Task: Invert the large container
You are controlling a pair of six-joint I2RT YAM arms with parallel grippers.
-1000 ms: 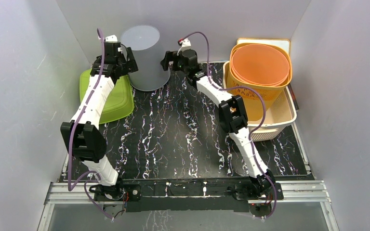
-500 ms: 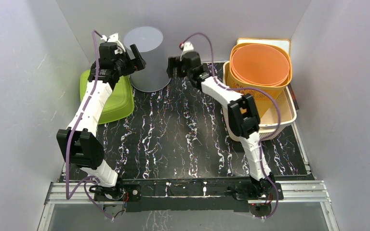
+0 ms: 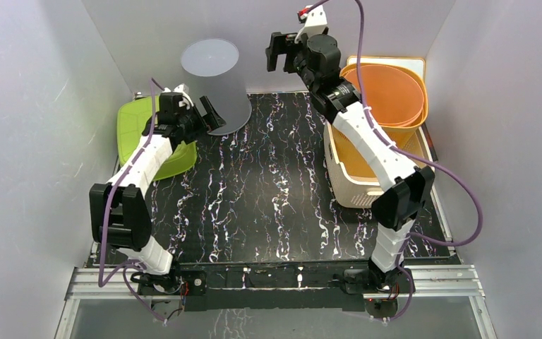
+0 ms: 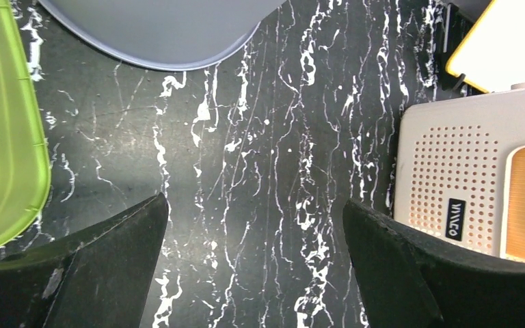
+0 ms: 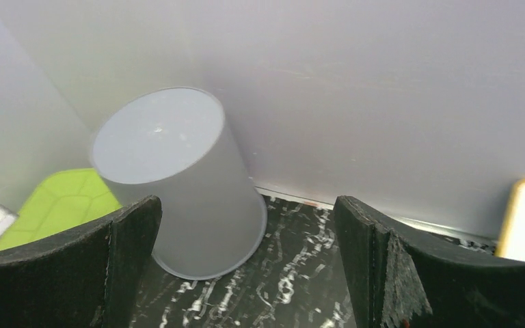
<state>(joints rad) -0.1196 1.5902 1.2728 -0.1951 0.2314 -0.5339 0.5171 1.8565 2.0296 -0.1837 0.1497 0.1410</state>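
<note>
Overhead, the container (image 3: 212, 81) stands base-up, released left tool (image 3: 203, 113) beside it, released right tool (image 3: 284, 53) apart. Only the left wrist shows the label on the basket (image 4: 437, 171).

light: bright, even, diffuse | shadows: soft, faint | focus: sharp; wrist views' near edges blurred

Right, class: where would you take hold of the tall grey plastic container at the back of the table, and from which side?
The tall grey plastic container stands closed end up, rim down, so there is no lip to pinch. Its round wall looks too wide for one gripper. Probably best: squeeze mid-wall from opposite sides, left gripper on its left, right gripper on its right.
</note>
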